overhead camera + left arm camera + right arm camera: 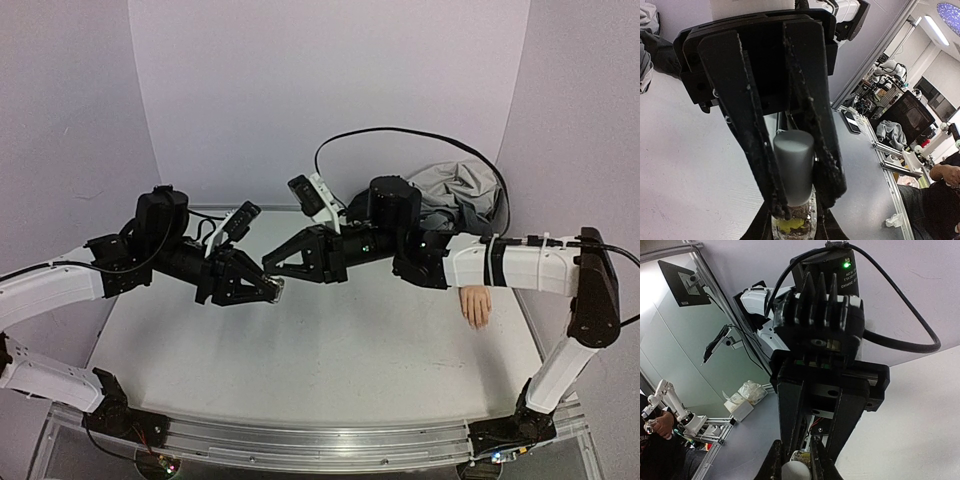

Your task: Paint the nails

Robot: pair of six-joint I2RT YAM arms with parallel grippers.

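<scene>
white flat table [300, 370]: arms meet above it | left claw [792, 227] grasps small clear glass bottle [800, 215], right claw [796, 465] clenched on its rounded grey-white cap [794, 167] | step: opening, I judge; next needs steady twist, straight pull | pale peach mannequin hand [476, 303] on table, partly under right forearm; nails [476, 322] too small, brush probably hidden inside

Honestly, not much to read here. The only lettering I can spot is a few lines of tiny white print on the black motor housing [837, 277] near the top of the right wrist view, right by the little green light [845, 264]. It's way too small and blurry to make out a single word. Nothing in the top view or the left wrist view has legible text, labels or numbers.
</scene>
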